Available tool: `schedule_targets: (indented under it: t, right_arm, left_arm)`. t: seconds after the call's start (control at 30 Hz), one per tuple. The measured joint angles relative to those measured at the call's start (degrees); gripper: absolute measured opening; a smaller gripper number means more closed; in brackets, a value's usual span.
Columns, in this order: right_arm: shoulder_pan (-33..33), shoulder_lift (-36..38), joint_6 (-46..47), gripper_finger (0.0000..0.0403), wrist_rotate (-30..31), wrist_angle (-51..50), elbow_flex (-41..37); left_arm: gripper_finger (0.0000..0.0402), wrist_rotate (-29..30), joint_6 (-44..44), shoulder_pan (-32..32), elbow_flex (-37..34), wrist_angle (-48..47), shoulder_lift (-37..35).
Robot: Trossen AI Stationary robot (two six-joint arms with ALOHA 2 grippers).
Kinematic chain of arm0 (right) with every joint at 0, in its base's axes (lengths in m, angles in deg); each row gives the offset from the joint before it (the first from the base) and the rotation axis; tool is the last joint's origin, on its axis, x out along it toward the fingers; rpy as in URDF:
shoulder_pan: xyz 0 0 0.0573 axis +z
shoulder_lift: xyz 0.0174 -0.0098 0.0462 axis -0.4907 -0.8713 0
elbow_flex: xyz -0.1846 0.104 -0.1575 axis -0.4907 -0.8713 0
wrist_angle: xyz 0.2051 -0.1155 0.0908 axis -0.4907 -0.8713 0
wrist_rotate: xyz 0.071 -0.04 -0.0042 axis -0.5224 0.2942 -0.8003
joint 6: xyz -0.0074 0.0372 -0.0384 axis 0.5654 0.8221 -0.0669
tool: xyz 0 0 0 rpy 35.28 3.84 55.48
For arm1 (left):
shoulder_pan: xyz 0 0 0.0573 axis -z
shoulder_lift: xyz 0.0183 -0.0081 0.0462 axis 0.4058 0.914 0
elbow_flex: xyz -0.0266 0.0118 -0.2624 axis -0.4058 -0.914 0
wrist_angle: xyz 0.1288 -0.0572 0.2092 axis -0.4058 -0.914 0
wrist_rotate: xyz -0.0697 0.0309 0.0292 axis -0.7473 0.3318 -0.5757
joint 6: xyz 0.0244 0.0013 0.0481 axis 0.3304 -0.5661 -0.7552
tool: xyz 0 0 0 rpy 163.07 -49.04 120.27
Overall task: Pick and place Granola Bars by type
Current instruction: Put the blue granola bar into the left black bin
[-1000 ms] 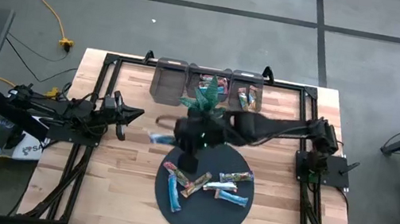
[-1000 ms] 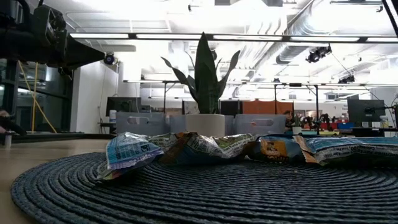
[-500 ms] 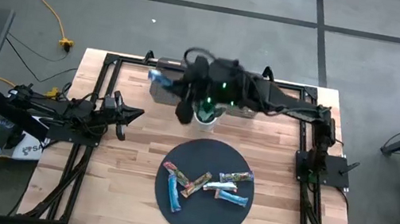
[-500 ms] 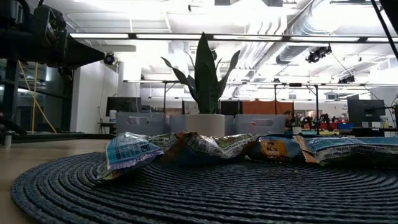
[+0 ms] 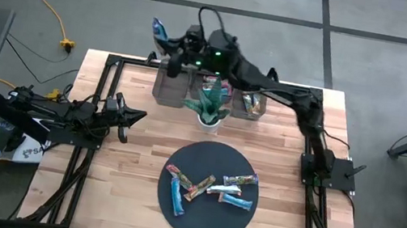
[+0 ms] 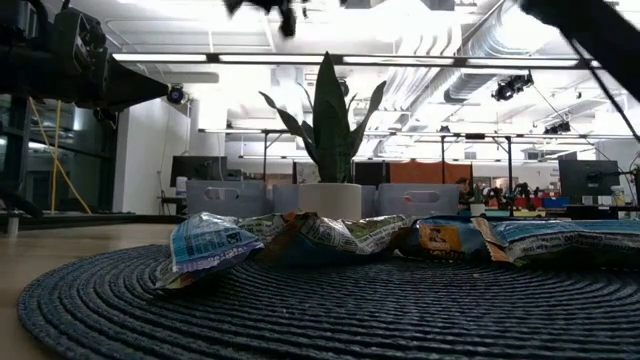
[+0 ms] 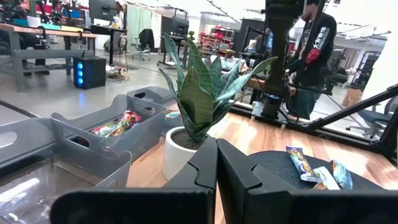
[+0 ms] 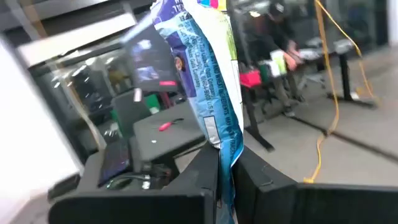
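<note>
My right gripper (image 5: 166,42) is raised high over the table's far edge, above the left grey bin (image 5: 172,81), and is shut on a blue and white granola bar (image 5: 158,29). Several more bars (image 5: 210,187) lie flat on the round dark mat (image 5: 203,222), and in the low view these bars (image 6: 330,238) sit in a row. Other bars lie in the middle bin (image 5: 224,85) and the right bin (image 5: 250,101). My left gripper (image 5: 135,116) waits shut at the table's left side. My right gripper (image 8: 225,163) pinches the blue and white bar by one end (image 8: 225,146) between its two fingers. The rest of the wrapper (image 8: 202,74) sticks out beyond the fingertips. The fingers point toward the table's far left, and the bar is lifted clear of everything.
A spiky green plant in a white pot (image 5: 210,105) stands between the bins and the mat, and it also fills the middle of the left wrist view as the plant (image 7: 199,106). A black frame (image 5: 114,60) borders the table. A person (image 7: 314,50) stands beyond the table.
My right gripper, shut on the blue bar, has swung from beside the mat's far left rim toward the far edge, passing the plant and rising, and is now over the left bin. The bar has travelled with it, lifted clear. The bars on the mat have stayed put.
</note>
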Motion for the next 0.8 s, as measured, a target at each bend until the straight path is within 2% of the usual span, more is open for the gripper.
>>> schedule_targets:
  t: [0.3, 0.63, 0.8]
  right_arm:
    - [-3.2, -10.1, 19.6, 0.0012, 9.2, 2.9, 0.0]
    - [-10.4, -11.5, 24.0, 0.0012, 6.9, 0.2, 0.0]
    - [-13.5, -11.5, 30.2, 0.0012, 5.6, -6.5, 0.0]
  left_arm:
    - [0.0001, 0.0, 0.0, 0.0, 0.0, 0.0, 0.0]
    - [0.0001, 0.0, 0.0, 0.0, 0.0, 0.0, 0.0]
    - [0.0001, 0.0, 0.0, 0.0, 0.0, 0.0, 0.0]
